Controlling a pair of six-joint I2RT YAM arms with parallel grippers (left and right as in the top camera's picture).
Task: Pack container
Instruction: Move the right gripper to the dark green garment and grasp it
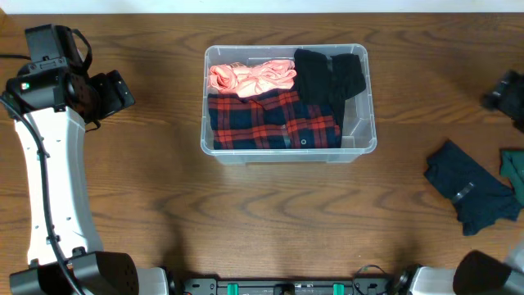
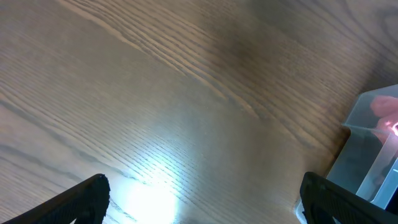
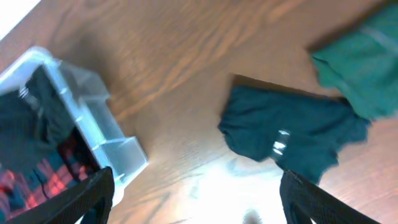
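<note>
- Step: mid-pack, I'd judge. The clear rectangular plastic container (image 1: 359, 131) sits centre-rear on the dark brown wood-grain surface (image 1: 246, 221). It already holds a crumpled pink garment (image 1: 250, 78), a red-and-navy plaid shirt (image 1: 270, 121) and a black garment (image 1: 327, 78).
- Prob. left to pack: a dark navy-teal folded garment (image 1: 471, 192) and a green cloth (image 1: 514, 168). Both lie on the surface well right of the container, just beside each other.
- Left claw (image 2: 205, 205): fingers apart, nothing btwn them, over bare wood near the container's left side.
- Right claw (image 3: 196, 205): fingers apart, empty, above the surface btwn container and dark garment.
- Next move, my guess: right claw goes down on the dark garment, pinches a fold, lifts it over the rim. Free room looks to be at the container's right front corner.
- Room: only a pale strip (image 1: 246, 4) past the surface's far edge; nothing else shows.
</note>
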